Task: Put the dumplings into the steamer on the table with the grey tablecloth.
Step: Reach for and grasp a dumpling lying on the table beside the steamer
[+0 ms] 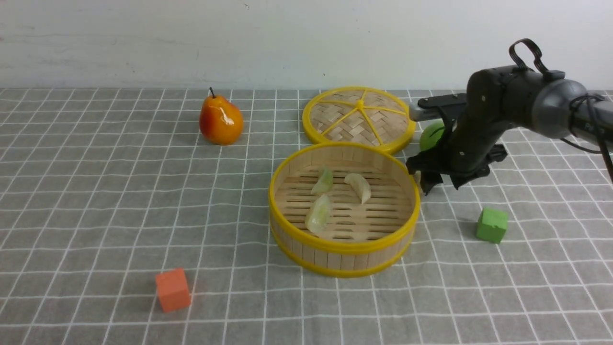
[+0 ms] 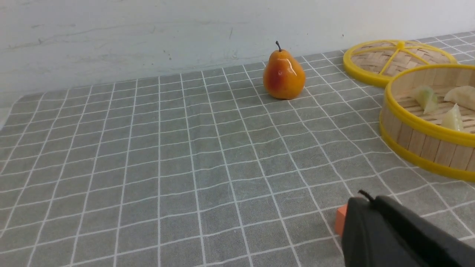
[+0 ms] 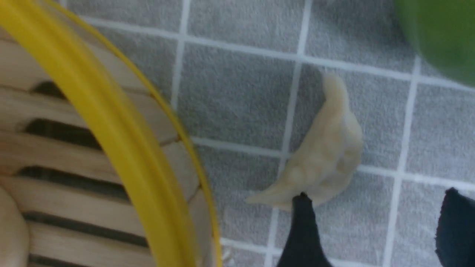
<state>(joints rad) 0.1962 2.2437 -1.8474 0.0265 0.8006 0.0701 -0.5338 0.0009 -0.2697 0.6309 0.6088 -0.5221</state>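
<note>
The steamer (image 1: pixel 342 247) stands mid-table on the grey tablecloth (image 1: pixel 96 191). It holds three dumplings: a pale green one (image 1: pixel 323 181), a cream one (image 1: pixel 359 188) and another pale green one (image 1: pixel 319 214). The fourth dumpling (image 3: pixel 326 155), cream, lies on the cloth just outside the steamer's right wall (image 3: pixel 111 111). My right gripper (image 1: pixel 440 184) is low over that spot. In the right wrist view it (image 3: pixel 376 200) is open and empty, with one fingertip (image 3: pixel 302 207) at the dumpling's edge. My left gripper (image 2: pixel 365 202) looks shut and empty, held above the cloth.
The flat woven lid (image 1: pixel 358 117) lies behind the steamer. A pear (image 1: pixel 220 120) stands at the back left, an orange cube (image 1: pixel 172 289) at the front left and a green cube (image 1: pixel 492 224) at the right. A green ball (image 1: pixel 431 135) sits behind my right arm.
</note>
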